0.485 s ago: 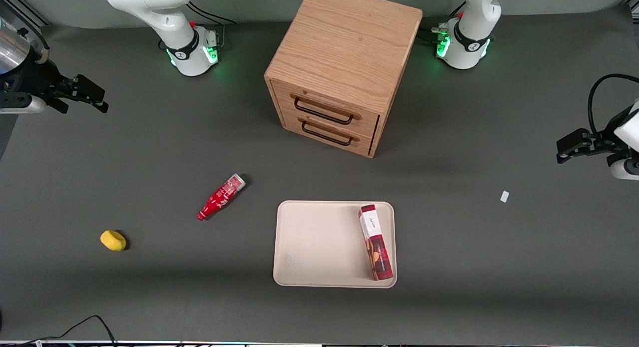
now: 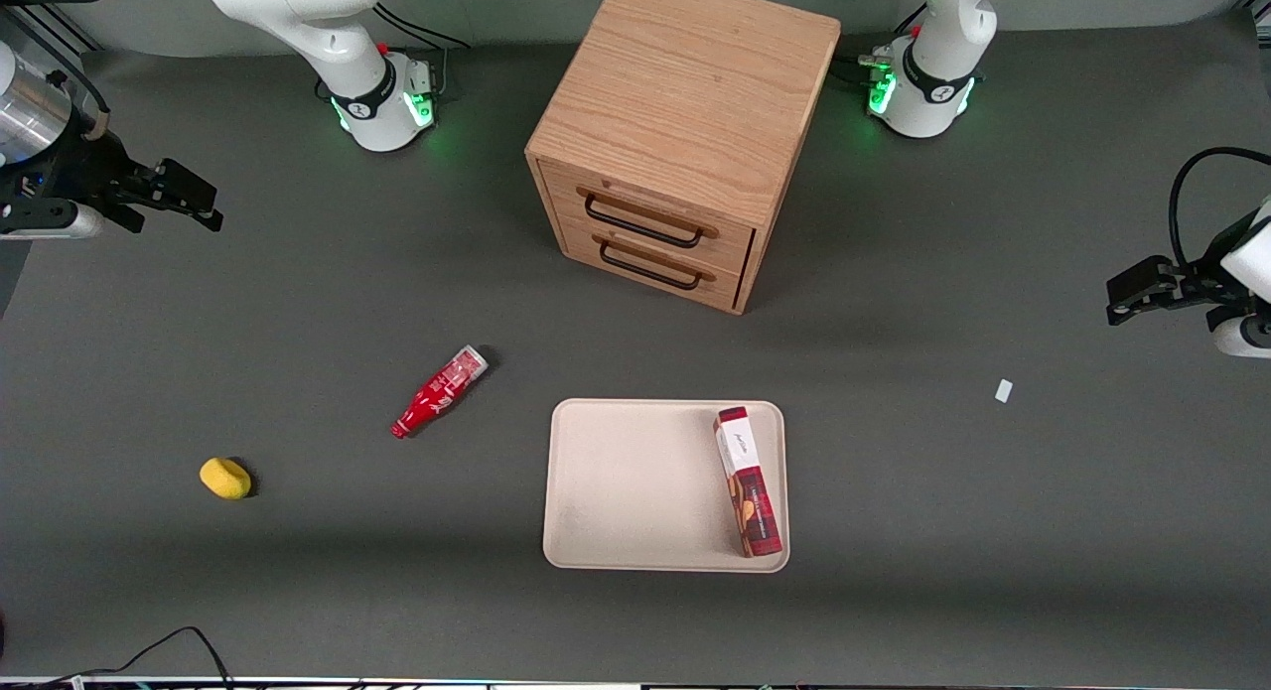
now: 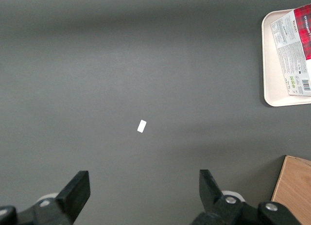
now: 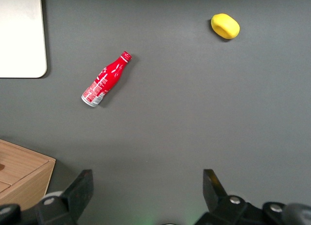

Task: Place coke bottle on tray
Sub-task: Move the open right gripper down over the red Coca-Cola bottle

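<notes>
Table (image 2: pixel 298 591): matte dark grey surface, flat.

Cabinet (image 2: pixel 685 124): light oak-grain wood box, two drawers with black bar handles, 12 o'clock from the tray.

Tray (image 2: pixel 626 482): cream-beige, smooth, rounded corners, low rim, flat on the table. Cookie box (image 2: pixel 748 482) lies in it along the rim toward the parked arm: long rectangular carton, red tartan print plus white panel, small script on the white end not legible. In the left wrist view its side panel shows fine print and a barcode, unreadable.

Gripper (image 2: pixel 189 199): black two-finger unit, up in the air at the working arm's end of the table, fingers spread wide with nothing between them, about 10 o'clock from the bottle and well apart from it.

Coke bottle (image 2: pixel 440 390): glossy red contoured shape, lying on its side on the table, off the tray at about 10 o'clock from it. White lettering too small to read. Silvery-white base points at 1 o'clock, narrow red neck at 7 o'clock.

Yellow rounded lump (image 2: pixel 225 478): at 8 o'clock from the bottle, matte.

Small white tag (image 2: pixel 1004 390): flat rectangle, toward the parked arm's end.
</notes>
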Motion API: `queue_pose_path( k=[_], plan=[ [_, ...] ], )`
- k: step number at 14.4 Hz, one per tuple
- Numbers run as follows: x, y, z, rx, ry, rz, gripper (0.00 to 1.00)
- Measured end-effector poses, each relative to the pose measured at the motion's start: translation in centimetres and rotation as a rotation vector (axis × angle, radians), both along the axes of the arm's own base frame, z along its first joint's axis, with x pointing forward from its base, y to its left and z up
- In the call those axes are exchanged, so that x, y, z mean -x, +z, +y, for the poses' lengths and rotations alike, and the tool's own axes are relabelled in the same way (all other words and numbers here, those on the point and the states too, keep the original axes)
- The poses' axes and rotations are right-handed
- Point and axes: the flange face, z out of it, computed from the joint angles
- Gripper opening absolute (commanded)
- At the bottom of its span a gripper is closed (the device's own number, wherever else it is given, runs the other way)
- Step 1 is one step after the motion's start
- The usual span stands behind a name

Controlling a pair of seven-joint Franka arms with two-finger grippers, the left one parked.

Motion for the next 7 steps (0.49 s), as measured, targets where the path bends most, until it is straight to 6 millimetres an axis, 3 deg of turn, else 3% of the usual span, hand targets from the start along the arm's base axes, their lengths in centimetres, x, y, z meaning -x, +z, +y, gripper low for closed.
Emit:
queue_pose_path(
  k=[4,7],
  plan=[
    [-1.2,-2.1,0.8,0.002,-0.035,0.036,1.0],
    [-3.7,-5.8,3.8,-0.003,-0.166,0.051,1.0]
  ],
)
